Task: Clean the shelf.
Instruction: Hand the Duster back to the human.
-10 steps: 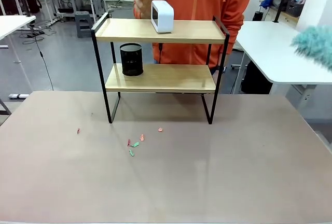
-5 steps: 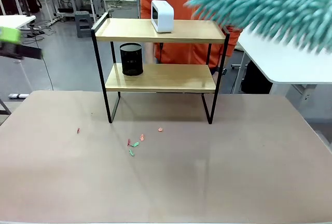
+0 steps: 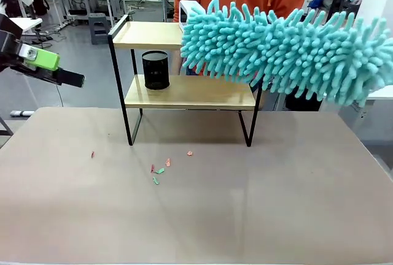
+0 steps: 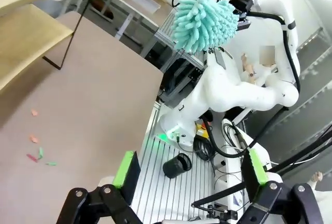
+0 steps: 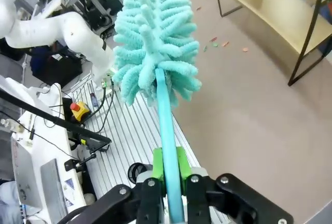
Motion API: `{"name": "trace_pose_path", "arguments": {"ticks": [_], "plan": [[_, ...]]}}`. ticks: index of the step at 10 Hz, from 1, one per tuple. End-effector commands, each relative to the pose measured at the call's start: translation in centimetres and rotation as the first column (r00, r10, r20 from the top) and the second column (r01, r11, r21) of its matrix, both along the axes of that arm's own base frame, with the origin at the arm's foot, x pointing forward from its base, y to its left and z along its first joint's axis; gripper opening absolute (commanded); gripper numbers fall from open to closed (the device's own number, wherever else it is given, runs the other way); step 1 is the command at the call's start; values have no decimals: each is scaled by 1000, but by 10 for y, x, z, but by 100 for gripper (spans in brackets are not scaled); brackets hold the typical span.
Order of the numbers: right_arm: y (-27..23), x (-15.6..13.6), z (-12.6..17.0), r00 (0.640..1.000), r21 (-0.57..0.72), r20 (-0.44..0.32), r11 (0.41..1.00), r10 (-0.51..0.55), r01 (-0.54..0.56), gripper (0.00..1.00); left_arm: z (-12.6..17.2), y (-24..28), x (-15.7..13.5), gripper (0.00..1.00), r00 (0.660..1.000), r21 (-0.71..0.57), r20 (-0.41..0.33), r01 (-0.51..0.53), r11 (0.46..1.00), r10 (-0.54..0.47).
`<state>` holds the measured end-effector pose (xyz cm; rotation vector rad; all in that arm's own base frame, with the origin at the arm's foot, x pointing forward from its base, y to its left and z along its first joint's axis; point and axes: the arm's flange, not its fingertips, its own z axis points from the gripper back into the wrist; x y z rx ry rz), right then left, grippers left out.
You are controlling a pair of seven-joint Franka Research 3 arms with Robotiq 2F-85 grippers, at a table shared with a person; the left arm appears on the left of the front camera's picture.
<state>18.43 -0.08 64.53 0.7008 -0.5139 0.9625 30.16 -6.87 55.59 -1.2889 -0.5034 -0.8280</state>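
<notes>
We're clamping the duster (image 3: 288, 50) by its handle in our right fingers (image 5: 181, 163) to sweep the shelf (image 3: 147, 35), left fingers (image 4: 126, 169) spread empty.

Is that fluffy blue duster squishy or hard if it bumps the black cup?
Probably squishy: the duster is all loose fuzzy strands that should bend. Its thin handle looks straight in the right tool, so it is likely stiff. It seems light, yet a sweep might still nudge the black cup on the shelf.
</notes>
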Motion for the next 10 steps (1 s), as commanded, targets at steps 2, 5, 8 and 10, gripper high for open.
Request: {"name": "trace_pose_path", "arguments": {"ticks": [2,5,8,10], "plan": [[37,14,-4,994,-84,-20,990,108,-109,13,2,-35,10,100,998,-40,45,44,998,-42],[82,31,-12,967,-119,-92,961,239,-249,13,-4,-85,34,100,990,-29,78,122,992,-120],[115,39,-21,923,-165,-182,915,339,-368,13,-12,-139,38,100,954,74,74,284,956,-290],[125,46,-27,911,-187,-221,901,350,-391,13,-12,-171,29,100,906,147,98,397,906,-412]]}}
